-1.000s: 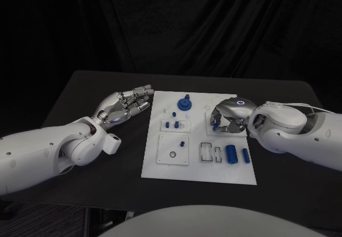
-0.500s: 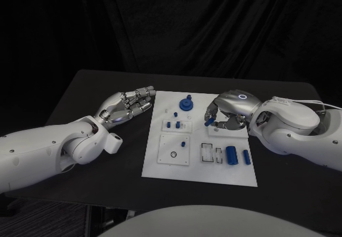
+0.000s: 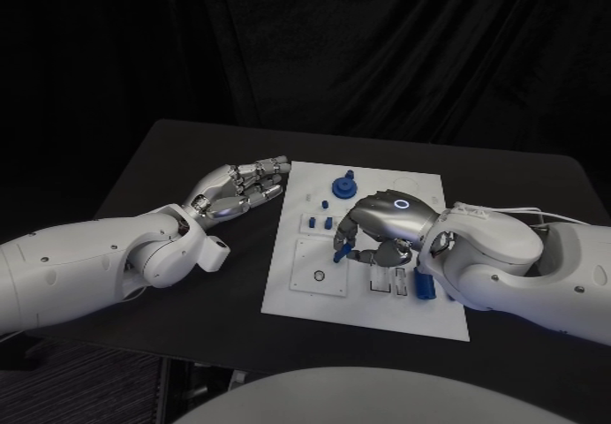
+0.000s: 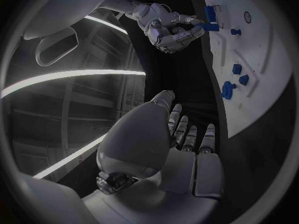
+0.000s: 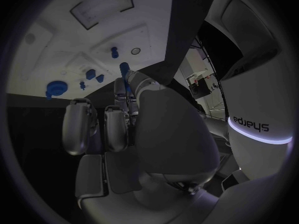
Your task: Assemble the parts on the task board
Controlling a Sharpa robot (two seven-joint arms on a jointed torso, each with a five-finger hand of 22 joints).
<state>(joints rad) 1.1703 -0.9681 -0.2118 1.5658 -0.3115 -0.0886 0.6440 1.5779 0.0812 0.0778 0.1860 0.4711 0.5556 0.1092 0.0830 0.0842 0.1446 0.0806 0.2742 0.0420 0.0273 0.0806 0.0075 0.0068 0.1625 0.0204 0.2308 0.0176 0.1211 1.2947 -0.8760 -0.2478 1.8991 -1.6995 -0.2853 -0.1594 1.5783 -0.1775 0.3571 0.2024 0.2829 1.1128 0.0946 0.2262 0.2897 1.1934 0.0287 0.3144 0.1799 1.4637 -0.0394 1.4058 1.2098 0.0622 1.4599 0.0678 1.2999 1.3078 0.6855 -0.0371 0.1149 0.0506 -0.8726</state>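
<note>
1. Black table (image 3: 191, 168) under a white task board (image 3: 440, 320), dark curtain behind.
2. Left hand (image 3: 245, 189) held in the air just off the board's left edge, palm up, fingers side by side and only loosely bent, holding nothing (same in the left wrist view (image 4: 181, 149), fingers straight out toward the board's edge).
3. Right hand (image 3: 378, 228) over the middle of the board, fingers curled down, pinching a small blue peg (image 3: 340, 253) at the fingertips; peg tilted, its lower end well above the board near the square plate with the round hole (image 3: 305, 281).
4. From the left wrist view: same peg (image 4: 209, 27) clamped in the right hand's (image 4: 171, 27) fingers, high over the board.
5. From the right wrist view: blue peg (image 5: 124, 68) sticking out past the fingers (image 5: 119, 92); whether it touches the board, cannot tell.
6. Blue gear-like part (image 3: 343, 186) standing at the board's far end, well apart from both hands.
7. Small blue pieces (image 3: 317, 223) on the left-centre block, beside the right hand.
8. Blue cylinder (image 3: 424, 288) lying near the board's right side, partly behind the right forearm.
</note>
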